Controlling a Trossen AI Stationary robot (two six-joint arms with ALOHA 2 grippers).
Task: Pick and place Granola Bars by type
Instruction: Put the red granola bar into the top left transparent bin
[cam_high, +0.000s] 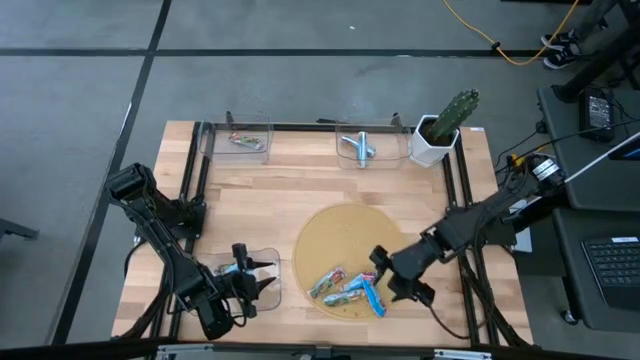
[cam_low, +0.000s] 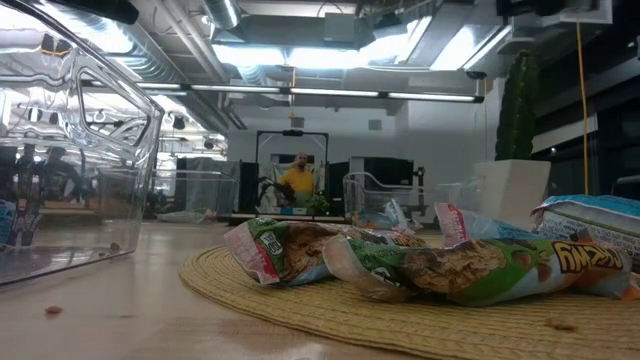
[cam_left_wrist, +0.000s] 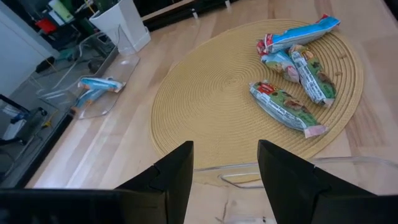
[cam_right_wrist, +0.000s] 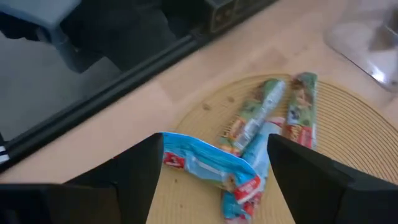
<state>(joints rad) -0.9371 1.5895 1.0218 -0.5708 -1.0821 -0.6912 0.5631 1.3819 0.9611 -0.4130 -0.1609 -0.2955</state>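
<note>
Several foil-wrapped granola bars lie in a heap on the round woven mat: green multicoloured ones and blue ones. My right gripper is open at the heap's right side. In the right wrist view its fingers stand on either side of one blue bar, which lies on the mat; I see no touch. My left gripper is open and empty over a clear tray at the near left. The heap also shows in the left wrist view and the low view.
Two clear trays stand at the far edge, one holding a multicoloured bar, the other blue bars. A cactus in a white pot stands at the far right. Black rails run along the table's sides. A person stands far behind.
</note>
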